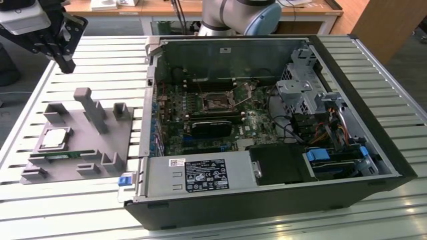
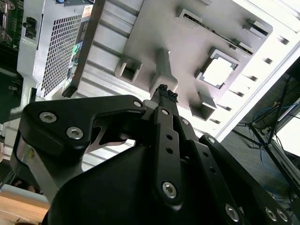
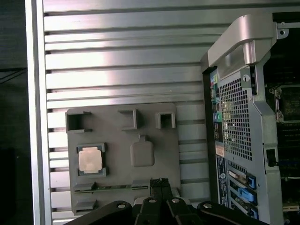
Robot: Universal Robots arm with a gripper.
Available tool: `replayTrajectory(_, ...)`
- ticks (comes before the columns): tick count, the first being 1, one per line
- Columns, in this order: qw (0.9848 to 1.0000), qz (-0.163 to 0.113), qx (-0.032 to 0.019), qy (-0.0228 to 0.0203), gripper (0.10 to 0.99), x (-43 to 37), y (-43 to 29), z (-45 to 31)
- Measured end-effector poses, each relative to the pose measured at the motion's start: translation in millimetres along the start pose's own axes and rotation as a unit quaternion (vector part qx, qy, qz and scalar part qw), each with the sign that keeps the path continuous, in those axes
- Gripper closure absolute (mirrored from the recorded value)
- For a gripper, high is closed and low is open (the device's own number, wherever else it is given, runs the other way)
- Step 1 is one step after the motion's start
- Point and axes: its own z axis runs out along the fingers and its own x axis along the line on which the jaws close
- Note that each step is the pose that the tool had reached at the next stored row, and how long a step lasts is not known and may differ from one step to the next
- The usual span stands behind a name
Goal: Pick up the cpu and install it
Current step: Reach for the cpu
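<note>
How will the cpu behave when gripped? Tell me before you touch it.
Probably stiff: the cpu is a flat square with a metal top. That shiny top looks slippery. Lying flat in a recess of the grey holder, it should neither roll nor tip.

You have bright, even light in the exterior view. The slatted worktop (image 1: pixel 100 210) throws white glare off the strips right by the claw (image 1: pixel 67 66), while the inside of the computer case (image 1: pixel 220 100) sits in shade. In the second wrist view the worktop beyond the claw burns out to plain white. The cpu (image 2: pixel 218 72) is washed out too, and the claw's body is dark. In the first wrist view, pale glare bands cross the slats past the grey tray (image 3: pixel 112 154).
</note>
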Motion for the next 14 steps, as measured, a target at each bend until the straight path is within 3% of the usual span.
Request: replayTrajectory(14, 1.0, 0.0, 0.0, 0.0, 0.98, 15.0, -1.2, 0.3)
